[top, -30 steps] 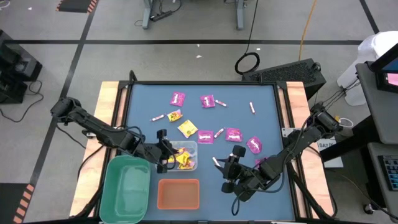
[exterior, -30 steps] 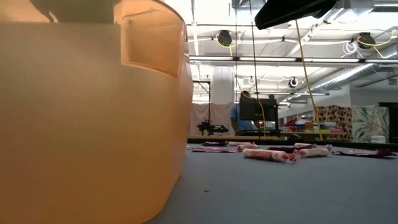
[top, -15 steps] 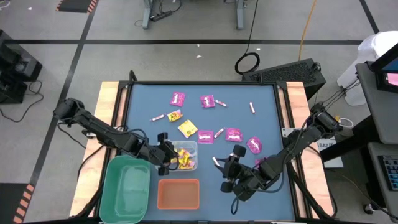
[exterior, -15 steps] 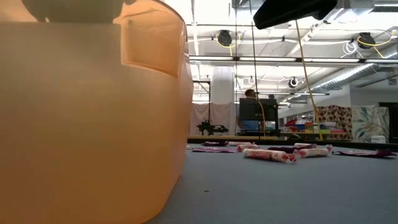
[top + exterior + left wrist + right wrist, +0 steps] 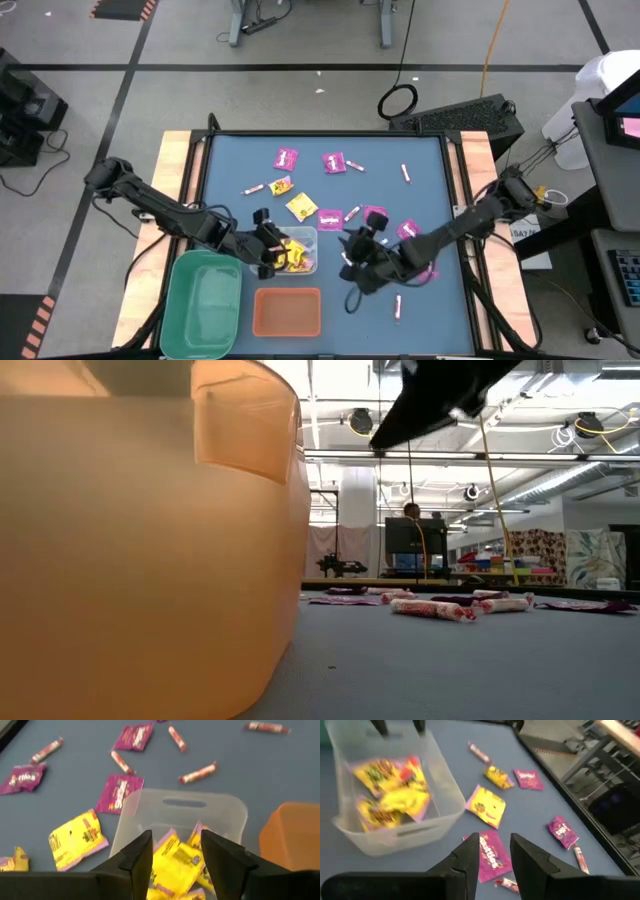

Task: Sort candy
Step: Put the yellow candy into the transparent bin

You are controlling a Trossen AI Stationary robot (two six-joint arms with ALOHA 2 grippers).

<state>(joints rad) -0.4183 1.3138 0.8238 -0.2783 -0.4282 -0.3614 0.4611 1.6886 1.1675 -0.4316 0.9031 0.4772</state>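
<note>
- Left gripper (image 5: 268,245) hangs over the clear bin (image 5: 312,237); jaws spread w/ a gap, nothing between them. Left wrist view shows yellow packets (image 5: 176,865) lying in the bin below the fingers (image 5: 137,854).
- Right gripper (image 5: 352,258) just right of the clear bin, above the mat. Fingers (image 5: 469,857) stand apart w/ nothing pinched; a magenta packet (image 5: 489,855) lies on the mat under the gap.
- Loose candy on the blue mat (image 5: 420,170): magenta packets (image 5: 286,157) twd the far side, a yellow packet (image 5: 301,206) nr centre, thin sticks (image 5: 405,173) scattered, one stick (image 5: 397,306) alone on the near right.
- Some packets around the right arm partly covered by it; count unclear.
- Green bin (image 5: 203,297) and orange bin (image 5: 287,312) at near edge. Green bin cut off at the picture's bottom.
- Low view: orange bin wall (image 5: 150,540) blocks the whole left half; only a few sticks (image 5: 432,609) and magenta packets visible beyond. Dark arm part at top, cut off – which arm, can't tell.
- A person (image 5: 411,512) far behind, mostly hidden by a monitor (image 5: 414,540).
</note>
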